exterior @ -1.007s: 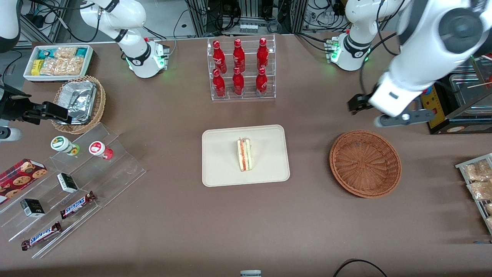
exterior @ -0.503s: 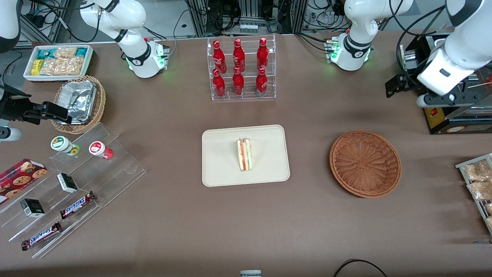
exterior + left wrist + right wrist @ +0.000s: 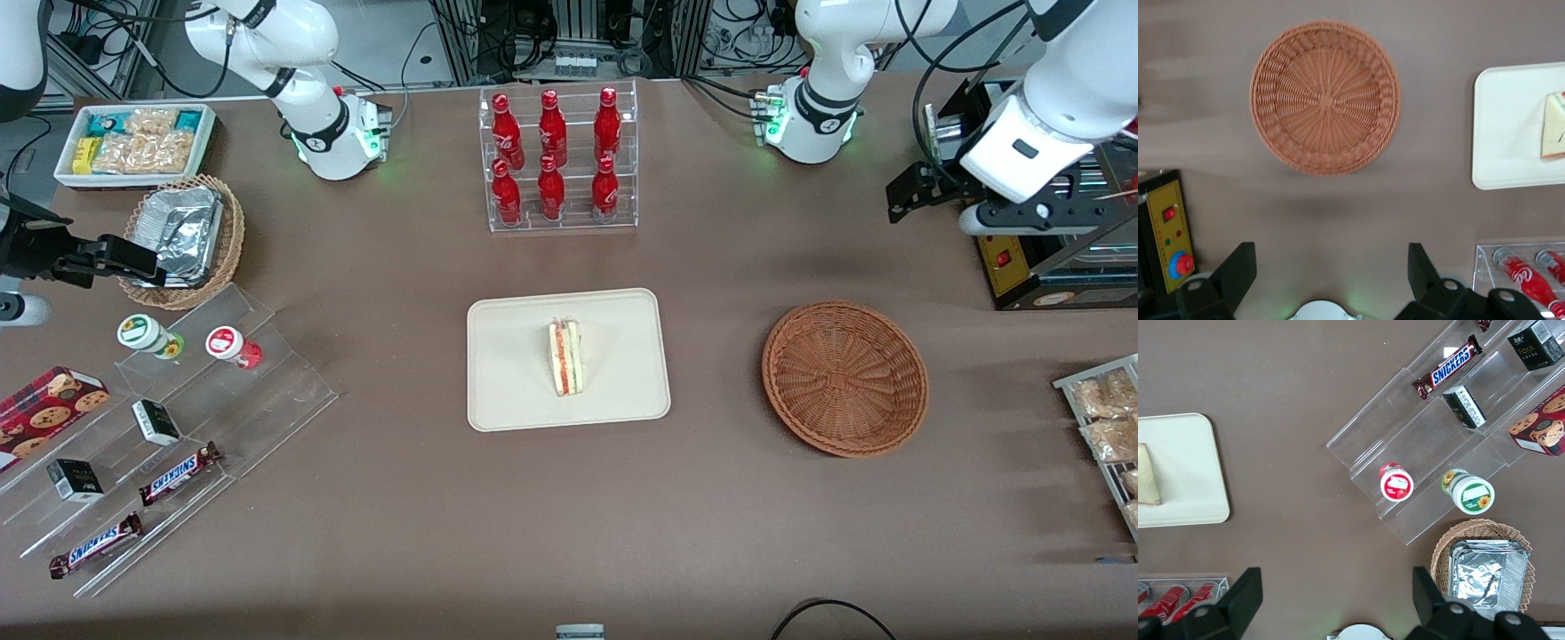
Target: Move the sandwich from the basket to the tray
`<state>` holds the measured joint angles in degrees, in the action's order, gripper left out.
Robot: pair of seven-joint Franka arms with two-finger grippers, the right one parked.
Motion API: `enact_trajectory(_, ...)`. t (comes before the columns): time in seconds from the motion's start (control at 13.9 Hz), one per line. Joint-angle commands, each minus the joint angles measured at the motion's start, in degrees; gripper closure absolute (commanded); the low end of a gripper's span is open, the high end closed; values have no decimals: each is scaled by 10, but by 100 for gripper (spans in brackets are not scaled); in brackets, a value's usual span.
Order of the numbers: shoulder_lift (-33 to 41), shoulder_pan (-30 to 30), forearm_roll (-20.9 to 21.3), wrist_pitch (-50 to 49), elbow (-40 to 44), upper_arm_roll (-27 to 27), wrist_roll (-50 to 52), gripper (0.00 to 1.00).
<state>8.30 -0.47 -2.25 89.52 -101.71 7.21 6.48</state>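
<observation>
The sandwich (image 3: 565,357) stands on its edge near the middle of the tray (image 3: 511,391), its red and green filling facing up, and it is well apart from the tool (image 3: 907,194), which hangs raised over the desk (image 3: 711,516) toward the working arm's end, farther from the front camera than the basket (image 3: 845,378) and just beside a black-and-yellow control box (image 3: 1009,267). The basket sits between the tray and that end of the desk, with only its reddish-brown weave showing inside. In the left wrist view the tool (image 3: 1328,273) has its two dark fingers (image 3: 1238,270) spread wide, with bare brown desk showing between them; they hold nothing and touch nothing. That same view looks down on the basket (image 3: 1325,97), a rounded corner of the tray (image 3: 1505,133) and a cut-off part of the sandwich (image 3: 1553,127) at the picture's edge. A clear rack of red bottles (image 3: 553,160) stands on the desk farther from the front camera than the tray, and part of it appears in the left wrist view too (image 3: 1528,273)
</observation>
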Motion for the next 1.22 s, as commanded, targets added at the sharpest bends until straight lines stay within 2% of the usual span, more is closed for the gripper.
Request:
enact_trajectory(0.0,-71,-16,0,-38,101,-8,-8,0)
enact_trajectory(0.22,-78,-23,11,-23,107,-9,-7,0)
enact_trajectory(0.36,-74,-25,49,-21,104,-9,-2,0)
enact_trajectory(0.58,-65,-23,54,-29,102,-11,-4,0)
enact_trajectory(0.86,-62,-25,46,-46,105,-47,-5,0)
enact_trajectory(1.15,-62,-26,45,-48,109,-48,-6,0)
